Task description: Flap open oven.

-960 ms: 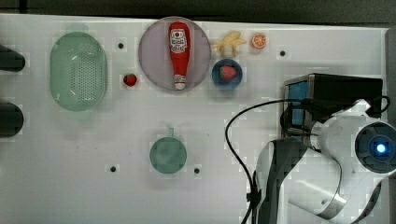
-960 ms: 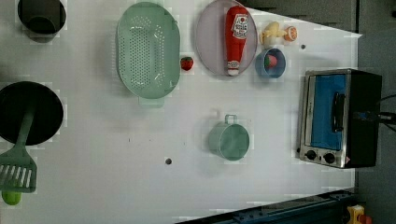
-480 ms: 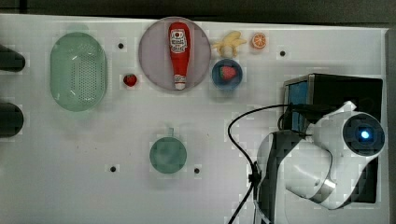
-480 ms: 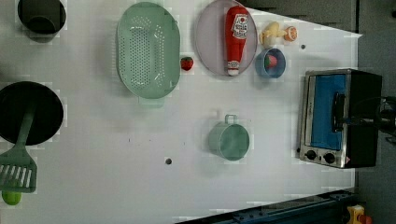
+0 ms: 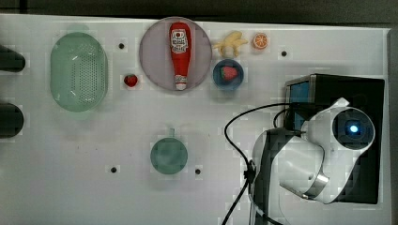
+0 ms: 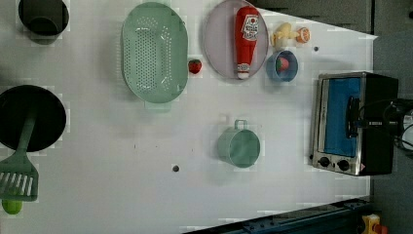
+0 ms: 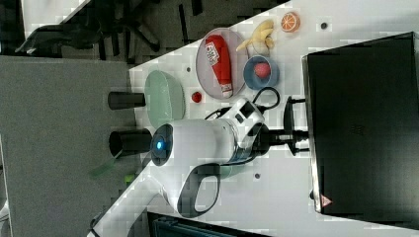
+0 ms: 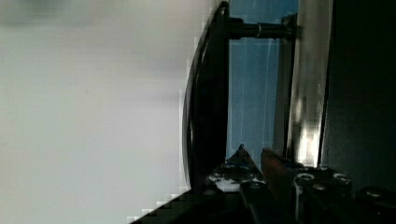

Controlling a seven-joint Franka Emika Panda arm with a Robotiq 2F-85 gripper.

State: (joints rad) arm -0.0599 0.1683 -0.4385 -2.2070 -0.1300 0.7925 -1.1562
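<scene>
The oven (image 6: 377, 97) stands at the left view's right edge, with a black top, a steel frame and a blue glass door (image 6: 341, 117) that looks closed. Its dark bar handle (image 6: 351, 116) runs across the door. My gripper (image 6: 361, 124) reaches in from the left view's right and is shut behind that handle. In the right view the gripper (image 7: 291, 133) sits at the handle in front of the oven (image 7: 360, 123). The wrist view has the handle (image 8: 210, 116) running down to the left of my fingers (image 8: 236, 168), with blue glass behind. The white arm (image 5: 324, 150) covers part of the oven (image 5: 366, 89).
A green cup (image 6: 238, 146) stands at the left view's middle. There are also a blue bowl (image 6: 281, 66), a plate with a ketchup bottle (image 6: 246, 39), a green colander (image 6: 155, 51) and a black pan (image 6: 29, 117). A black cable (image 5: 234, 140) loops beside the arm.
The arm has swung toward the oven front, and the gripper has come in from the left view's right behind the door handle. The door has not visibly moved.
</scene>
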